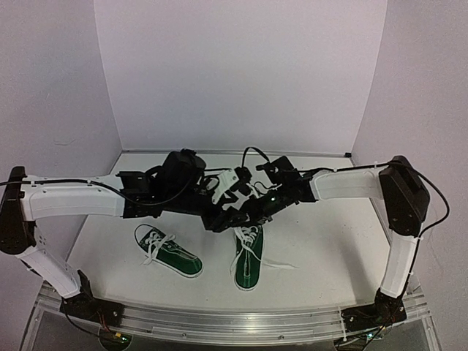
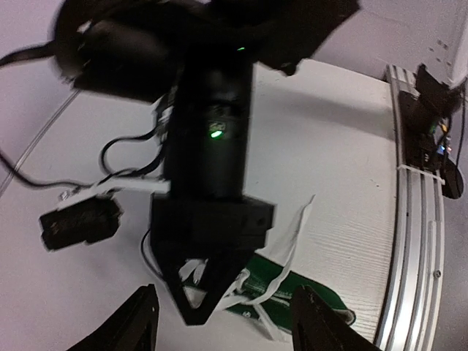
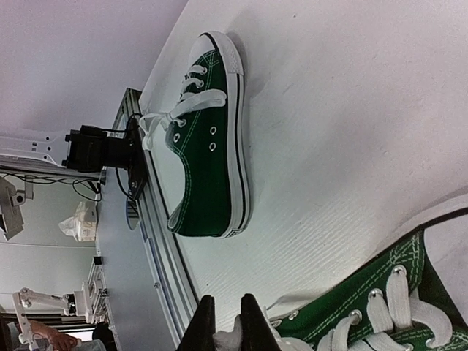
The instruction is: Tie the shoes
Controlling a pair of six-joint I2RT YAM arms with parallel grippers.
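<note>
Left claw [image 2: 225, 294] stands wide apart, gripping nothing, straddling the right claw [image 3: 227, 300]. That one's fingers sit almost together with a bit of white lace [image 3: 228, 340] bunched at their root (pinched or only brushing, you can't tell from here). Both hover over the right-hand shoe [image 1: 248, 265], heel toward the arms' bases on the tabletop [image 1: 329, 241]. The other shoe [image 1: 170, 253] lies well apart to the left. One lace end [image 1: 281, 265] trails loose. My read: mid-knot. Take a single strand cleanly, draw it outward and low so the shoe doesn't lift, and don't let the claws foul each other.
</note>
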